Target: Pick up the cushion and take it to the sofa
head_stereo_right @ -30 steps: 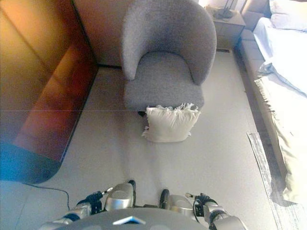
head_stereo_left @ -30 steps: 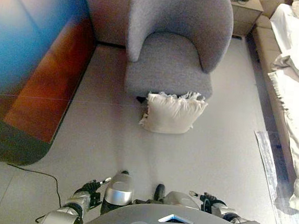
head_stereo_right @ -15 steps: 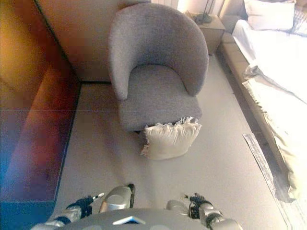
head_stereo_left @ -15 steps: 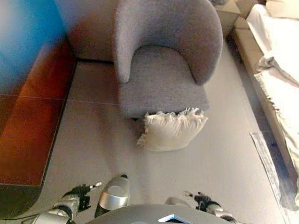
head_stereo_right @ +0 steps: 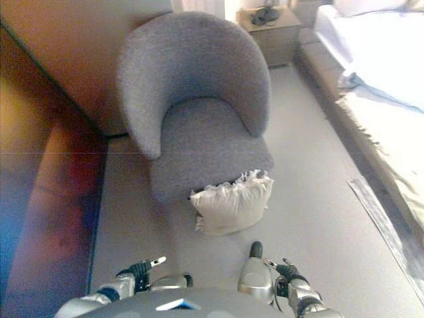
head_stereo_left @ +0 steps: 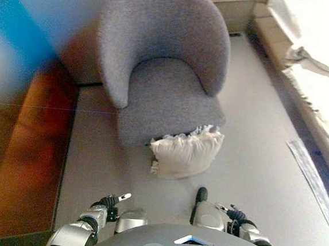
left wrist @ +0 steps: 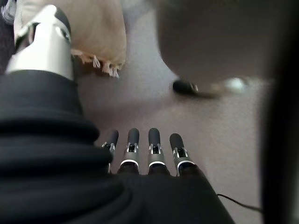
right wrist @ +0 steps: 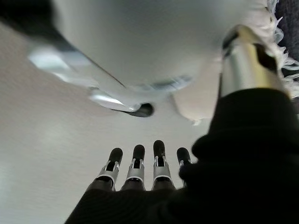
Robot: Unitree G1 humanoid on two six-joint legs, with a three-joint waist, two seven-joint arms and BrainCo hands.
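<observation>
We see both hands hanging low at the robot's sides, near the bottom of the head views. The left hand (head_stereo_left: 111, 202) holds nothing; in its wrist view the fingers (left wrist: 153, 140) lie straight and side by side, with the thumb (left wrist: 44, 39) held apart from them. The right hand (head_stereo_left: 236, 214) is likewise empty, its fingers (right wrist: 158, 151) straight in a row and its thumb (right wrist: 245, 60) standing off to the side.

The cushion (head_stereo_left: 186, 154), cream with a fringed edge, stands on the floor (head_stereo_left: 253, 165), leaning against the front of the grey armchair (head_stereo_left: 157, 70). It is well apart from both hands. Only a fringed corner of it shows in each wrist view.

To the right a bed with pale bedding (head_stereo_left: 326, 51) is cut off by the frame edge, and a small bedside cabinet (head_stereo_right: 268, 23) stands behind the armchair. What lies on the cabinet is too small to make out. A reddish-brown wooden panel (head_stereo_left: 30, 146) runs along the left.
</observation>
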